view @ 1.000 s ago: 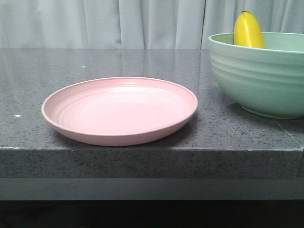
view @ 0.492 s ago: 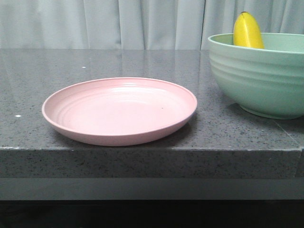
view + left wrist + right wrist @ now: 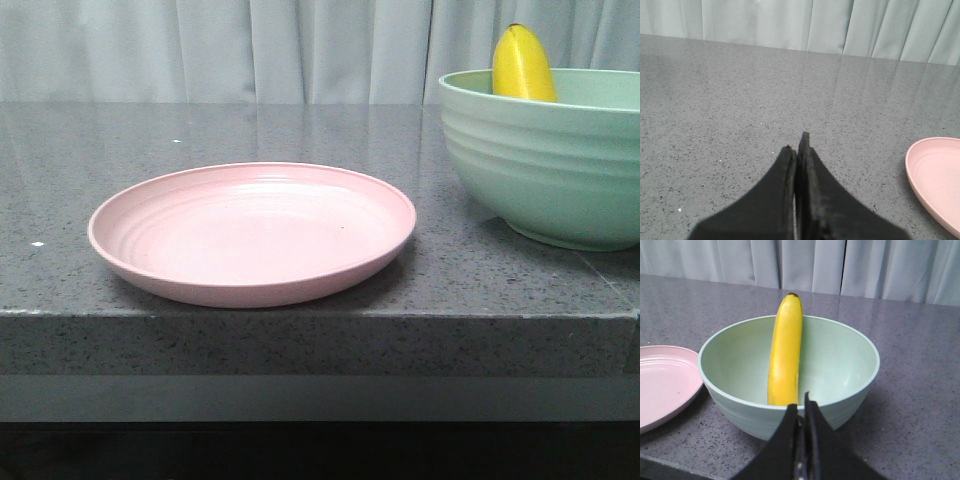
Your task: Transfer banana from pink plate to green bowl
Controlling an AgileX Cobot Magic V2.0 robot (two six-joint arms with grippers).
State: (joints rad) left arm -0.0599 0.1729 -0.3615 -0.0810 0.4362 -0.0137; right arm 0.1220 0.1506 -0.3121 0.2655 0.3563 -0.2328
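The bright yellow curved banana (image 3: 785, 352) leans inside the big round green bowl (image 3: 840, 360). Both tools, left (image 3: 796, 150) and right (image 3: 801, 410), are clenched on nothing.

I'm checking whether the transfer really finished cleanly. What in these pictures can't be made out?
- Front view: the green bowl is cut off by the right edge, and its wall hides all but the banana tip.
- Right wrist view: the banana's lower end is hidden behind the near rim and the right gripper.
- Left wrist view: most of the pink plate is out of frame; the left gripper is shut.
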